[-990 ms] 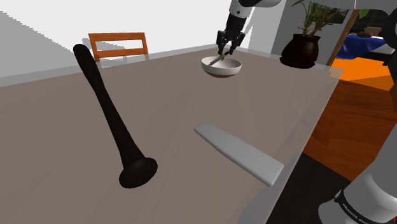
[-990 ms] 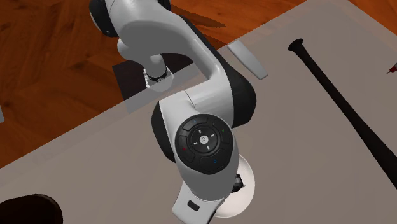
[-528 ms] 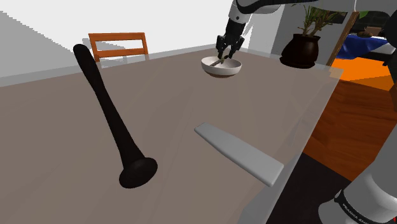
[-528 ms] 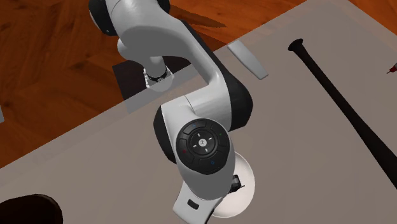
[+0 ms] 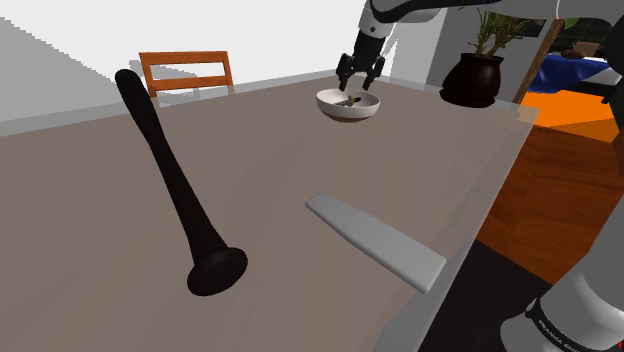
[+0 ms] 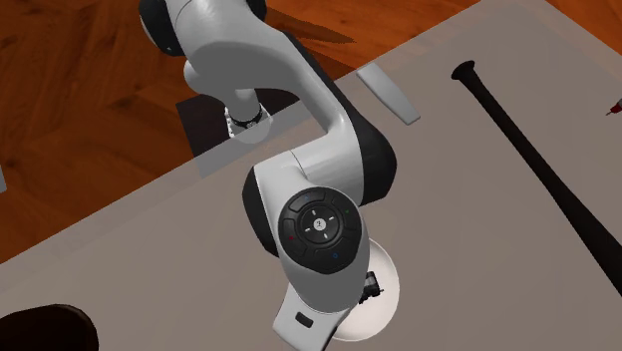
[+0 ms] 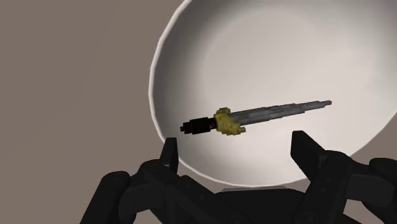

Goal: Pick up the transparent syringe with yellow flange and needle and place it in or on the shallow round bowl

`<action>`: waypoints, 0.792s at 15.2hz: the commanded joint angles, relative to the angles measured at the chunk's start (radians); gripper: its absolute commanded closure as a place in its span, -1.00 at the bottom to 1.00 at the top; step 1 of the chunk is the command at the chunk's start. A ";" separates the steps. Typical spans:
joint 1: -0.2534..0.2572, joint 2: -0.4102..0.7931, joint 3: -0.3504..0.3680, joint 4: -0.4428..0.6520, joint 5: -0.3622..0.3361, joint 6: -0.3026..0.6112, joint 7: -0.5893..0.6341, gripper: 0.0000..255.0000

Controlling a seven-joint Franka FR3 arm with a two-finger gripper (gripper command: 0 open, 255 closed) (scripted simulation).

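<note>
The syringe (image 7: 267, 114), a grey see-through barrel with a yellow flange and a black end, lies flat inside the shallow white bowl (image 7: 254, 44). My gripper (image 7: 236, 147) hovers just above it, open, with its fingers standing apart on either side and touching nothing. From the shoulder view the bowl (image 5: 349, 107) sits at the table's far side, with the gripper (image 5: 357, 82) right over it and a dark sliver of the syringe (image 5: 346, 101) inside. In the second exterior view the arm covers most of the bowl (image 6: 387, 291).
A long black bat (image 5: 170, 180) lies across the table's left in the shoulder view. A flat grey slab (image 5: 375, 240) rests near the table's front right edge. An orange chair (image 5: 187, 70) stands behind the table. A dark potted plant (image 5: 475, 75) stands at the far right corner.
The fingers have spread apart and let go of the syringe, which now lies loose in the bowl. The hand has dropped a little toward the bowl.
</note>
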 commanded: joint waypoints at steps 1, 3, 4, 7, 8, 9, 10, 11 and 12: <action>0.000 0.001 0.000 0.002 0.000 -0.002 0.000 -1.00; 0.000 -0.011 0.001 0.052 0.003 -0.063 -0.002 -1.00; 0.000 -0.015 0.001 0.080 0.003 -0.095 -0.002 -1.00; 0.000 -0.017 0.001 0.104 0.004 -0.120 -0.003 -1.00; 0.000 -0.017 0.001 0.104 0.004 -0.120 -0.003 -1.00; 0.000 -0.017 0.001 0.104 0.004 -0.121 -0.003 -1.00; 0.000 -0.017 0.001 0.104 0.004 -0.121 -0.003 -1.00; 0.000 -0.017 0.001 0.104 0.004 -0.121 -0.003 -1.00; 0.000 -0.017 0.001 0.104 0.004 -0.121 -0.003 -1.00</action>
